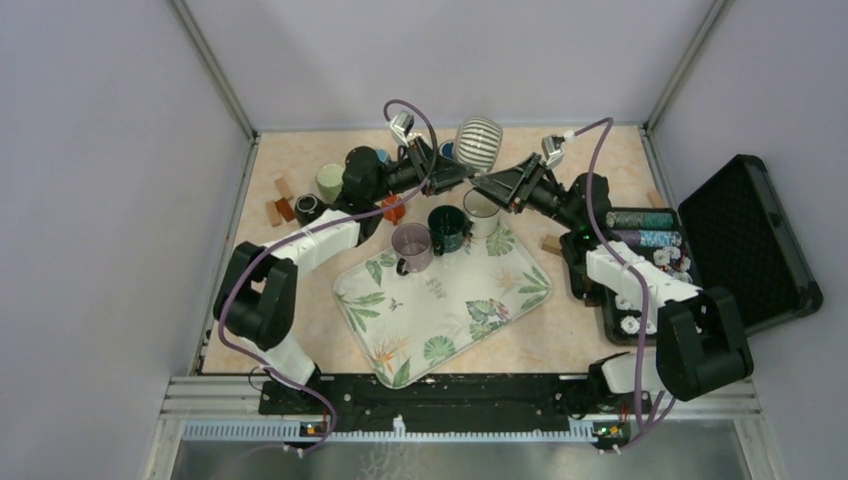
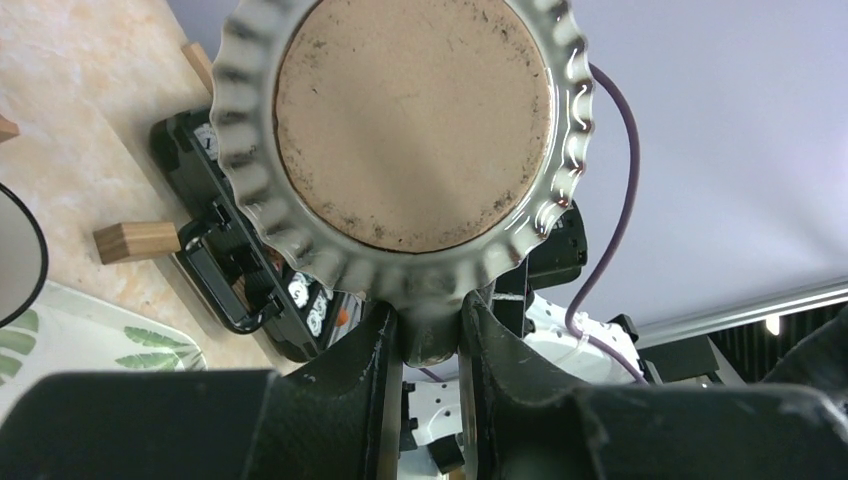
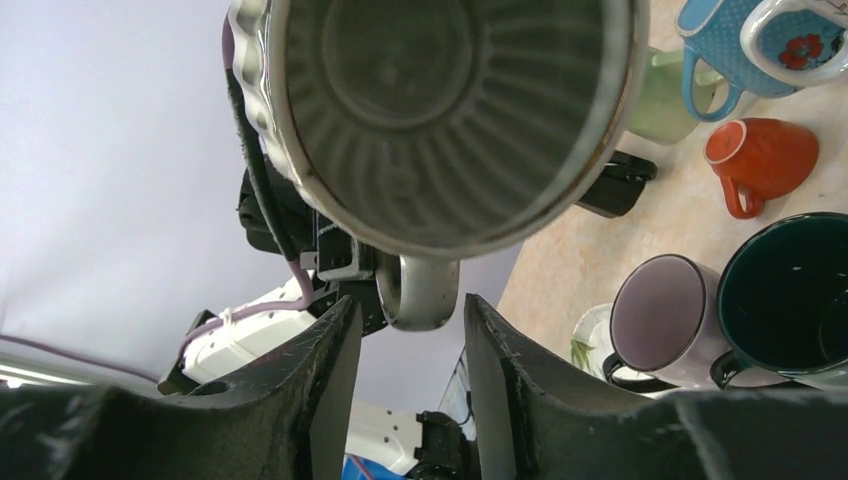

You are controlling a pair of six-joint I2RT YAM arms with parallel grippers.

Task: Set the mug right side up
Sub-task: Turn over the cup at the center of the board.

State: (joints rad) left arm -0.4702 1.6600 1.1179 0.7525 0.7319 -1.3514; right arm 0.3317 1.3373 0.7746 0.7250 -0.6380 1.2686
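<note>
Mug: your ribbed mug (image 1: pixel 478 143) is up in the air over the back of the table (image 1: pixel 300 165), beyond the tray (image 1: pixel 440 330). It lies on its side, not upright.
Mug facing: its brown base looks into your left wrist camera, and its open mouth looks into your right wrist camera.
Left gripper: your left gripper (image 2: pixel 430 322) is clamped tight on the handle (image 3: pixel 420 290), coming in from the base side.
Right gripper: your right gripper (image 3: pixel 412 315) has a finger on either side of that same handle, very close to it, from the mouth side. They do not press it yet.
Tray: a purple mug (image 1: pixel 411 243) and a dark green mug (image 1: pixel 446 226) stand upright at its far edge, just beside each other.
</note>
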